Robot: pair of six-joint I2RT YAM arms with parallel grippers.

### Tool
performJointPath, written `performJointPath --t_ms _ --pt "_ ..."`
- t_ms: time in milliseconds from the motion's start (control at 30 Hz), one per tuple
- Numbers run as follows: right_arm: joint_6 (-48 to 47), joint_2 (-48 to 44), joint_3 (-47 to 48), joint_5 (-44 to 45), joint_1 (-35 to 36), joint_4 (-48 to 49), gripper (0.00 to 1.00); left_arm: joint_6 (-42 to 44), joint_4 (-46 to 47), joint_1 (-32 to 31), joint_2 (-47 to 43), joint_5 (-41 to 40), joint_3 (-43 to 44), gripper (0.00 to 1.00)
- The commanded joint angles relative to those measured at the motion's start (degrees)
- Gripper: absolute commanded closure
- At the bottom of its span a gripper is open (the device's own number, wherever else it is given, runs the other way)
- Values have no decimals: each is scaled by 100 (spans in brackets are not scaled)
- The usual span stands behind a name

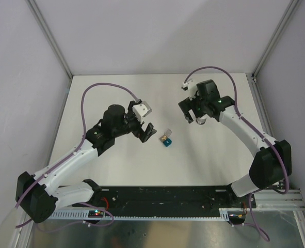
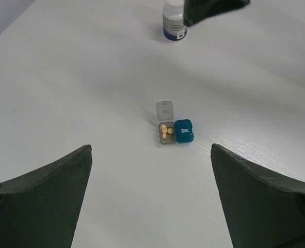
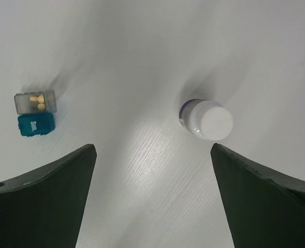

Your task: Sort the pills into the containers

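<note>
Where grey half (image 2: 166, 133) lies open, containers (image 2: 175, 131) show yellow pills (image 2: 164, 129); teal half (image 2: 184, 130) closed.

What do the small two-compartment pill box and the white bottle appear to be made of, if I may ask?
Pill box: probably moulded plastic, one half opaque teal, the other translucent grey with a see-through lid flipped open. White bottle: likely plastic too, judging by its smooth matte cap.

White arms (image 1: 72, 159) — black joints (image 1: 112, 118), purple cables (image 1: 105, 86)
</note>
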Motion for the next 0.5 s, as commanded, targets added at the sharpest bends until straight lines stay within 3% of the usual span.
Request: performJointPath --t_ms 0,167,467 --pt "-188 -397 -224 936 438 330 1 109 178 103 -261 -280 -63 0" --pt "-65 -402 -286 1501 641 393 1 90 235 154 -399 -435 -146 0" --pt "359 -493 -381 481 629 242 1 137 249 405 -515 -621 -257 0"
